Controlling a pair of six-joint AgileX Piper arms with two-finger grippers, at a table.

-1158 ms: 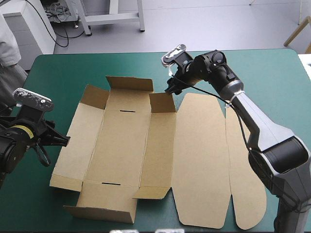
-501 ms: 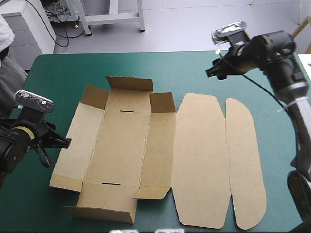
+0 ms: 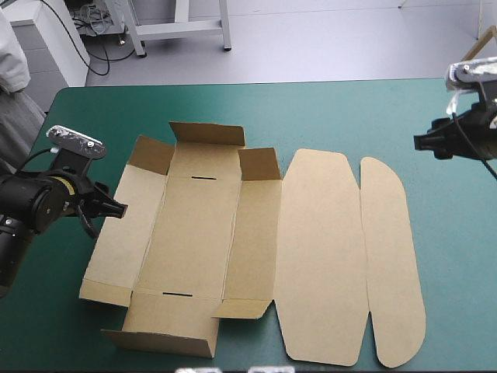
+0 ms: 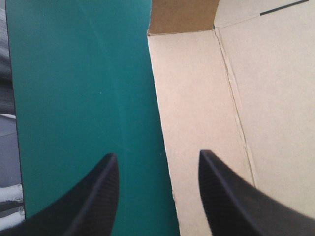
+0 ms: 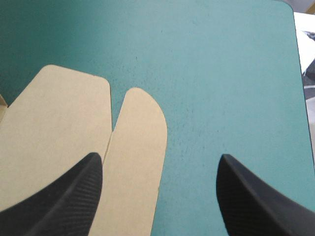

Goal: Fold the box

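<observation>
Left gripper [image 4: 157, 158] stands open and holds nothing. The outer edge of the brown box [image 3: 198, 233] runs between its black fingers, one over the side panel, the other over the teal-green cover [image 3: 349, 116]. Right gripper [image 5: 160, 162] is likewise open and empty, apart from the box; the rounded lid flap [image 5: 140, 142] lies flat ahead of it, nearer one finger.

The box [image 3: 318, 249] is showing plain brown board, unprinted, with two short dark slits [image 3: 206, 178] marking its middle panel. The bench [image 3: 365, 116] is wearing an even teal-green cover [image 3: 458, 272]. The left hand [image 4: 157, 153] is showing black fingers [image 4: 93, 196], and the right hand [image 5: 158, 155] is showing the same black.
</observation>
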